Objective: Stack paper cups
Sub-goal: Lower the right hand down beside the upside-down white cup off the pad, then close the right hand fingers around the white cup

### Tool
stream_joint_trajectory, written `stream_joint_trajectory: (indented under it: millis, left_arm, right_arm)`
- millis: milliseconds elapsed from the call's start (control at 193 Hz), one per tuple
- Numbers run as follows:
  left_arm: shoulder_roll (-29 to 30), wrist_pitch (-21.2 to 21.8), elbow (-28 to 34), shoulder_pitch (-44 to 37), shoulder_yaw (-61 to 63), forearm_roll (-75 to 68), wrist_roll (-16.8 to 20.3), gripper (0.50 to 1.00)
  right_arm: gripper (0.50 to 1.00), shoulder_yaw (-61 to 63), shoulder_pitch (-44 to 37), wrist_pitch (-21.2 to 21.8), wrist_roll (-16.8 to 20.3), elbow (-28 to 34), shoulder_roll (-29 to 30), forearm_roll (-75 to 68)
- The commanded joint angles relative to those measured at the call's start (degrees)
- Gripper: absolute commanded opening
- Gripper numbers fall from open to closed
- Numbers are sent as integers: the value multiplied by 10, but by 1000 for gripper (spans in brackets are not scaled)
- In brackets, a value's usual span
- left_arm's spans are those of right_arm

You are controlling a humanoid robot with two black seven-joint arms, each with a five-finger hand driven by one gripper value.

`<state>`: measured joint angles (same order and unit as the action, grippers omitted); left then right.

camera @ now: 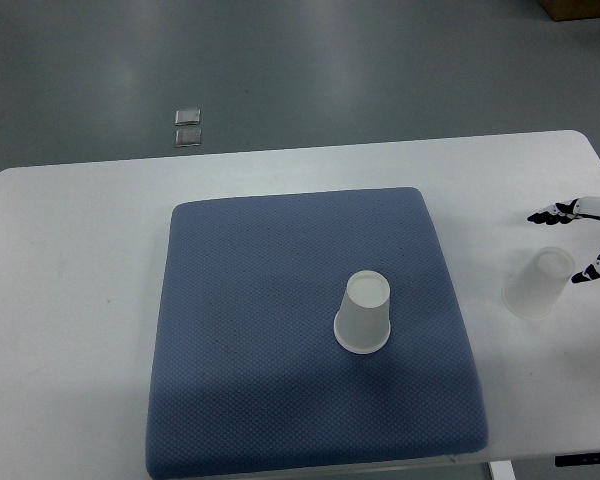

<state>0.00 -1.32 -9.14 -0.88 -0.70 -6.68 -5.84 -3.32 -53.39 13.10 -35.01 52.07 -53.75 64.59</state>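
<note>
Looking steeply down, the top view shows a white table (70,260) with a blue mat (270,330) spread across its middle. One paper cup (364,312) stands upside down on the mat, a little right of the mat's centre. A second paper cup (540,283), also upside down, sits on the bare tabletop right of the mat, near the table's right edge. The right hand (585,240) enters from the right edge beside this cup, its dark-tipped fingers (546,214) spread apart; one fingertip lies just beside the cup's upper end, and whether it touches cannot be told. Beyond the table, two small square floor fittings (188,127) show on the grey floor.
</note>
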Motion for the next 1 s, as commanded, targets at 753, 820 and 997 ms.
stream_joint_trajectory:
  millis: [753, 820, 997]
  left_arm:
    - [0, 0, 0, 0, 0, 0, 0, 1000]
    - [0, 0, 0, 0, 0, 0, 0, 1000]
    - [0, 0, 0, 0, 0, 0, -1, 1000]
  right_arm:
    - [907, -23, 13, -59, 0, 10, 29, 44]
    - [903, -24, 13, -62, 0, 10, 29, 47]
    - [828, -25, 14, -62, 0, 9, 29, 55]
